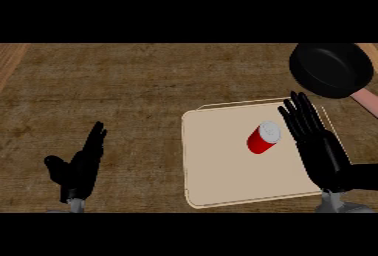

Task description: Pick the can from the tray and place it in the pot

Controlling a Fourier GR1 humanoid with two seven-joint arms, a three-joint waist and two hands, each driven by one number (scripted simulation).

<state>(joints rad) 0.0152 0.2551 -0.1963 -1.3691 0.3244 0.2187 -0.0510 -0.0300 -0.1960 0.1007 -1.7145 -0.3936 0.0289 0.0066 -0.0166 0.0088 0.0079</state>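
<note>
Red can (263,138) with a silver top, standing upright on the beige tray (221,175), near the tray's middle, the silver end up. Tray lying right of the worktop's middle, reaching down to the near edge, its far rim just short of the black pot (330,69). Pot at the far right corner of the brown, wood-grained worktop, dark inside, with a pinkish handle (367,101) running off toward the right edge. Can and pot apart, with the tray's far right corner between them.

Right hand (319,145) over the tray's right side, just beside the can on its right, fingers straight and slightly spread, pointing toward the far edge; palm facing up. No contact visible between fingers and can; a narrow strip of tray showing between them. Fingertips near the tray's far rim, below the pot. Grey forearm coming in at the near right corner.

Left hand (81,167) near the near left part of the worktop, well apart from the tray, open and seen edge-on, fingers straight and close together pointing toward the far edge, thumb sticking out to the left. Holding nothing, resting there. Bare wood between this hand and the tray's left rim.
</note>
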